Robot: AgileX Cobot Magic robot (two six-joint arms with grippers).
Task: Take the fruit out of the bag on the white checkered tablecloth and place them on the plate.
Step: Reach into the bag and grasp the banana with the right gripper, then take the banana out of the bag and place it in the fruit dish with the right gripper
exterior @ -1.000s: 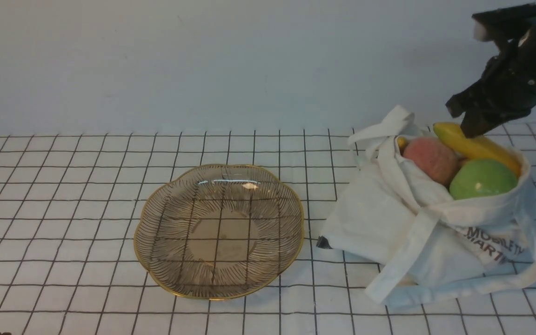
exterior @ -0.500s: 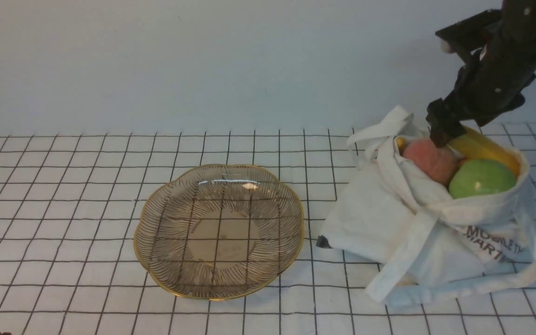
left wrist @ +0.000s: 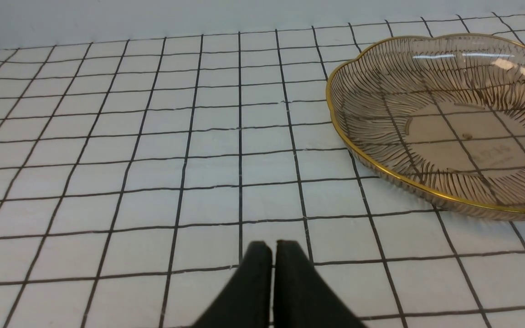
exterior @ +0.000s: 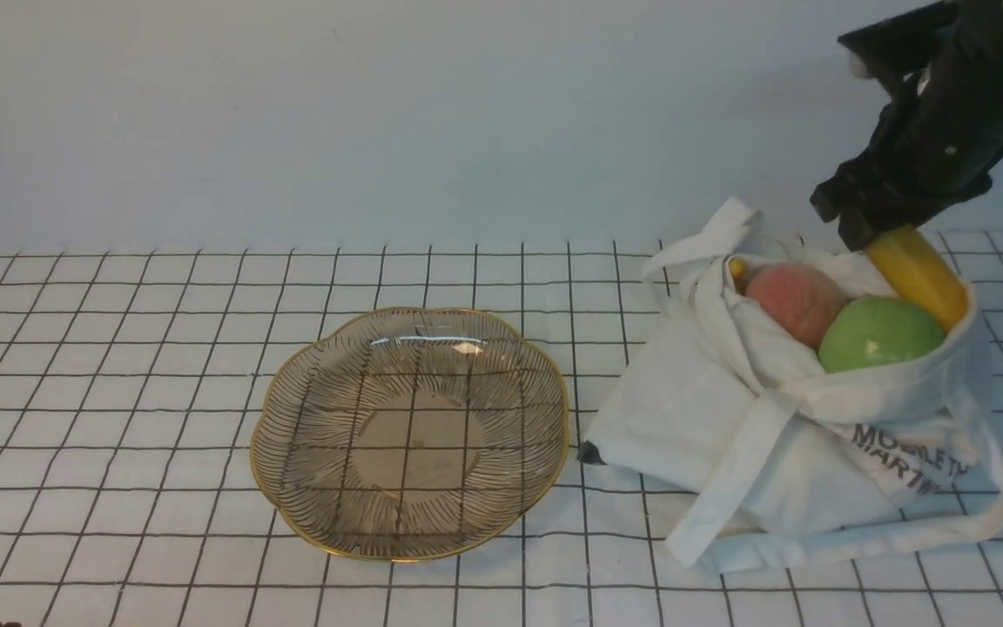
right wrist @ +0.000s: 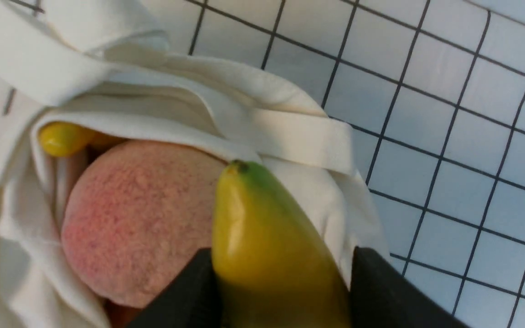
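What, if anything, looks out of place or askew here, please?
Nothing is spilled or damaged. The bag is slumped open with its straps sprawled on the tablecloth, and the banana, clamped in the right gripper, sticks out tilted over the bag's rim. The plate holds nothing.

plate [exterior: 410, 444]: open above | bag [exterior: 728, 418] mouth: peach [exterior: 796, 300], apple [exterior: 880, 335] crowd banana [exterior: 918, 274]

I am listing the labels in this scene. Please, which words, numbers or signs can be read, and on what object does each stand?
"MOBILE T": upper dark printed line on the side of the soft off-white canvas bag; its end is unclear.
"MART": lower line, same bag; the rest is unclear.
On the transparent brownish glass plate: a faint centre mark, too blurred to read.
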